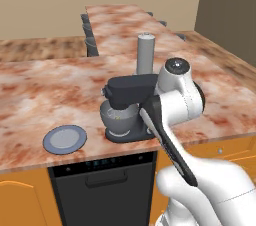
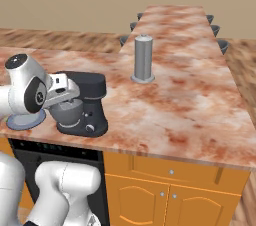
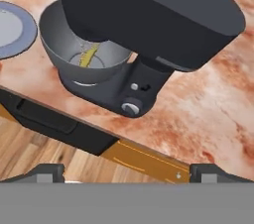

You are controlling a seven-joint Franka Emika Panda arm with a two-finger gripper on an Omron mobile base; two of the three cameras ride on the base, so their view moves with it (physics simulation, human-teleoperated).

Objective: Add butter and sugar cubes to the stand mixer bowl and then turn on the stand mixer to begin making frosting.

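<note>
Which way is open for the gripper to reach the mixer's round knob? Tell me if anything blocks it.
Probably yes, straight ahead. The open gripper faces the knob on the mixer column, with bare counter edge between them. The bowl sits off to the side.

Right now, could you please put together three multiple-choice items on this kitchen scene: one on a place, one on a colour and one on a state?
1. Where does the butter lie?
A. on the plate
B. inside the stand mixer bowl
C. on the bare counter

2. What colour is the plate?
A. blue-grey
B. red
C. green

3. How does the gripper stand?
A. shut on the butter
B. shut on the knob
C. open, holding nothing

Answers:
1. B, since the hand view shows the yellow stick at the bottom of the bowl, under the head of the stand mixer.
2. A, since the left base view shows a flat blue-grey disc on the counter.
3. C, since both finger tips stand far apart with nothing between them.
</note>
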